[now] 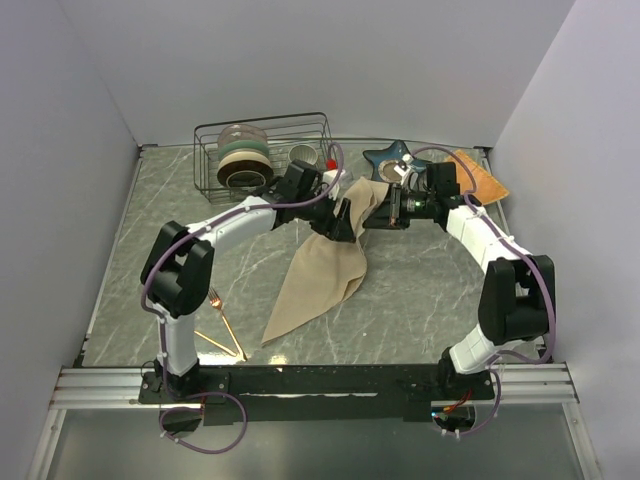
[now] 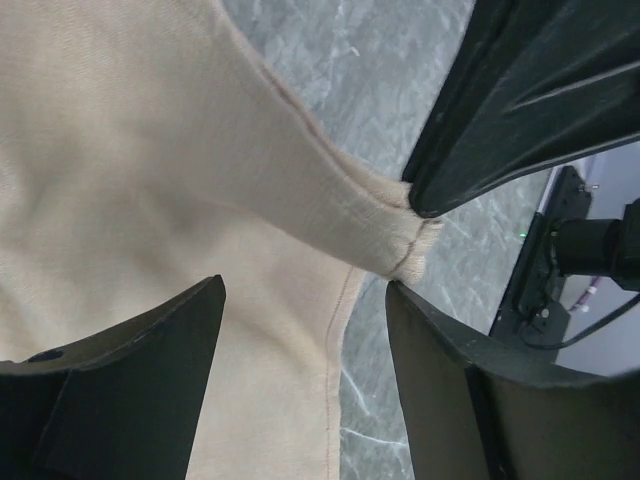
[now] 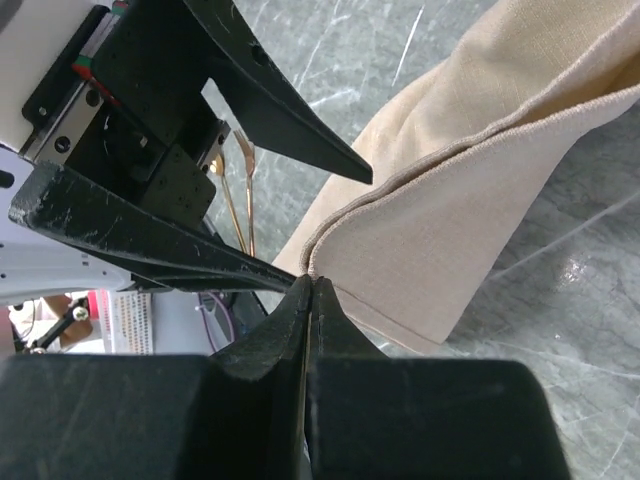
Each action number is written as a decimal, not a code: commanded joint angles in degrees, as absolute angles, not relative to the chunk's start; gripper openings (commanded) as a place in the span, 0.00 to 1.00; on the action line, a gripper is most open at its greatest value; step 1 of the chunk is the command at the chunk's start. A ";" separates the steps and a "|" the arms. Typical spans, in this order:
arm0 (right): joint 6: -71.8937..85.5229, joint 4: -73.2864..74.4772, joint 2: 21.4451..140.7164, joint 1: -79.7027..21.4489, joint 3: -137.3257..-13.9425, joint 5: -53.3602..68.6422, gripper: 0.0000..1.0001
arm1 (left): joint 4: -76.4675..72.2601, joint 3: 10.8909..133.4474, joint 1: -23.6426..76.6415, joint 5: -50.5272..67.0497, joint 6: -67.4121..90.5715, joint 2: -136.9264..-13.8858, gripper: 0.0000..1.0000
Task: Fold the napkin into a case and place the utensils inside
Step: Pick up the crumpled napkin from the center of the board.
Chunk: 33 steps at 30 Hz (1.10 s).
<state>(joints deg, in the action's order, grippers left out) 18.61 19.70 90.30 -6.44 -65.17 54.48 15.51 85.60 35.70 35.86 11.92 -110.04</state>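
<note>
The beige napkin (image 1: 318,280) hangs from a raised corner and trails down onto the marble table toward the front. My right gripper (image 3: 312,282) is shut on that corner's hemmed edge. In the left wrist view its black fingers (image 2: 500,110) pinch the bunched corner of the napkin (image 2: 120,170). My left gripper (image 2: 305,290) is open just beside that pinch, its fingers straddling the cloth without touching it. In the top view both grippers meet at the napkin's top, left gripper (image 1: 343,218) facing right gripper (image 1: 386,210). The gold utensils (image 1: 225,328) lie crossed near the left arm's base, with no case formed.
A wire rack (image 1: 262,150) with bowls stands at the back, a cup in it. A dark blue star-shaped dish (image 1: 388,157) and an orange woven mat (image 1: 482,176) sit at the back right. Grey walls close in the table on three sides.
</note>
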 commanded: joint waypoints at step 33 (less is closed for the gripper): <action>23.29 14.15 91.50 -7.82 -63.28 59.50 0.00 | 8.17 88.77 35.33 43.42 15.91 -111.01 0.43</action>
<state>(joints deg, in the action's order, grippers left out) 23.16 15.57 92.23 -7.49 -63.31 57.17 9.37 86.43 35.62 41.85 15.90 -111.07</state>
